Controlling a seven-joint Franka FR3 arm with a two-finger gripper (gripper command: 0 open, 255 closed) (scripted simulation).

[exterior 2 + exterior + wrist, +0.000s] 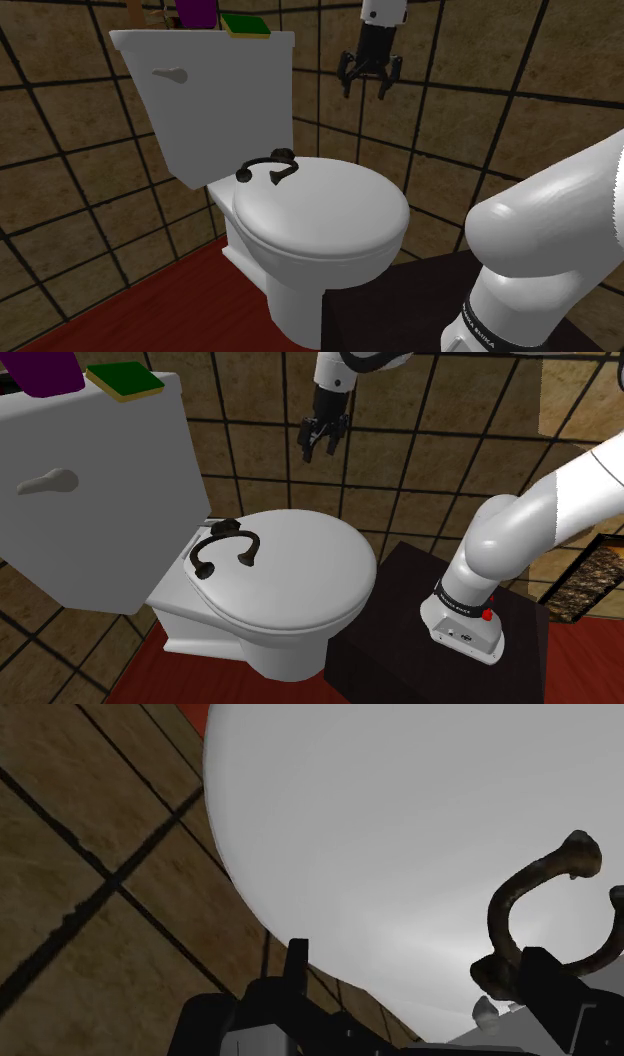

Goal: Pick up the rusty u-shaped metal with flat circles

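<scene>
Metal U (232,533), rusty, flat-circle ends, lying on toilet lid (300,602) left of centre in shoulder view. Probably rigid, light, rough-surfaced; best pinched across curved bar. Gripper (322,444) released, upper centre, well above.

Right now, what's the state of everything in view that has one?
toilet lid: down, closed
U-shaped metal piece: lying flat on the lid near the tank, not held
end effector: open, empty, in the air above the toilet
flush handle: roughly level
green sponge: lying flat on the tank top
</scene>
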